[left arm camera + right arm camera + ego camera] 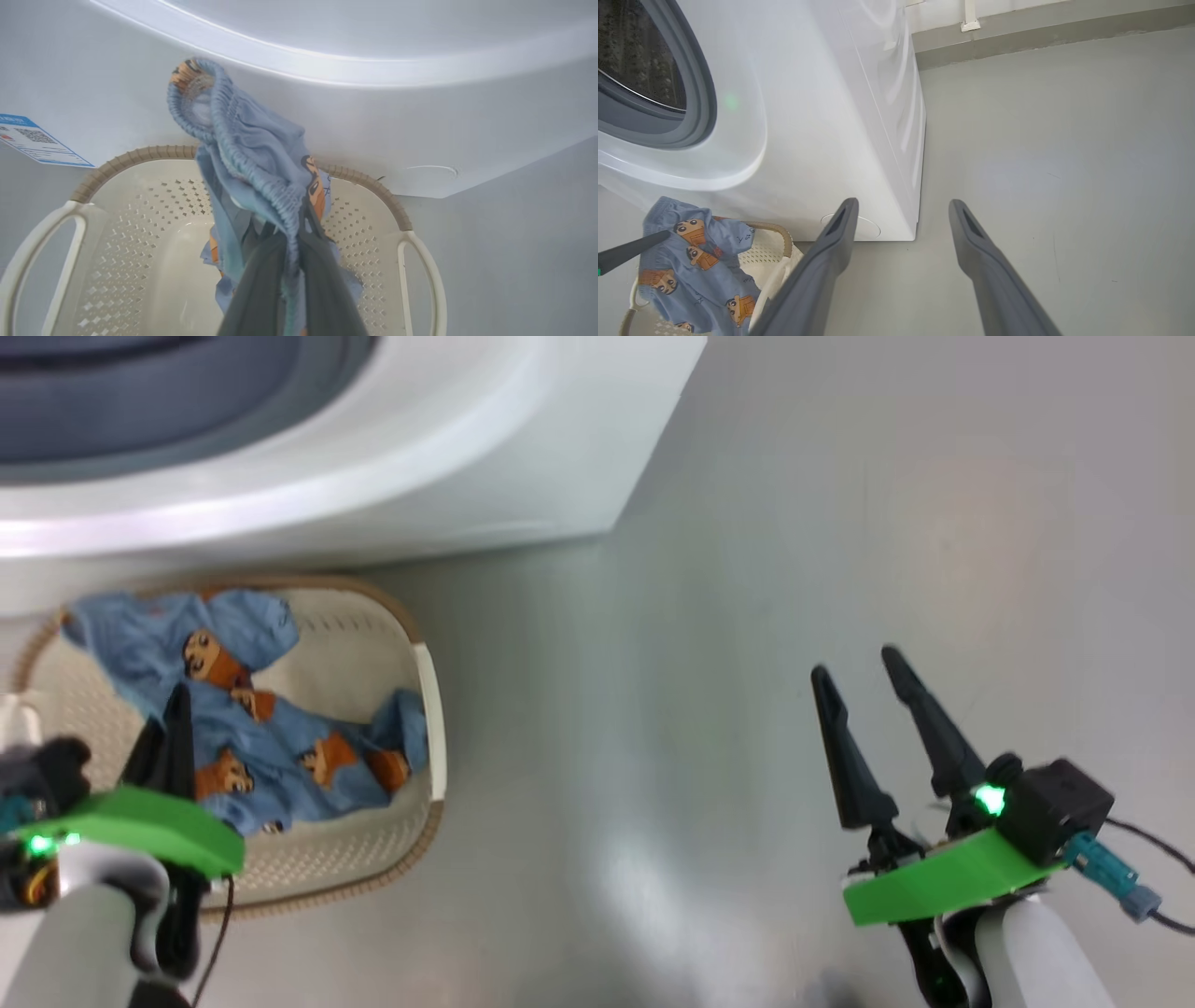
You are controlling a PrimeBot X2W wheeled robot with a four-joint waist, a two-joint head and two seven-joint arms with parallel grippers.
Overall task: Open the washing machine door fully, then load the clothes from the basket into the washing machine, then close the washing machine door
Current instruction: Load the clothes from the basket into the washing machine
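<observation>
The cream basket (431,709) stands on the floor against the front of the white washing machine (420,457). A light blue garment (271,737) with orange-brown figures hangs over it. My left gripper (177,700) hangs over the basket's left part, shut on the garment's elastic band (252,149), and the fabric hangs from it down to the basket (140,153). My right gripper (856,665) is open and empty over bare floor, well right of the basket. The right wrist view shows the grey gasket (698,93) and steel drum (640,60) uncovered. The washing machine door is out of view.
A blue label (32,140) and a round cap (430,170) sit low on the machine's front. Grey floor (840,523) spreads to the right of the machine and basket. A wall base with a white pipe (971,18) runs behind.
</observation>
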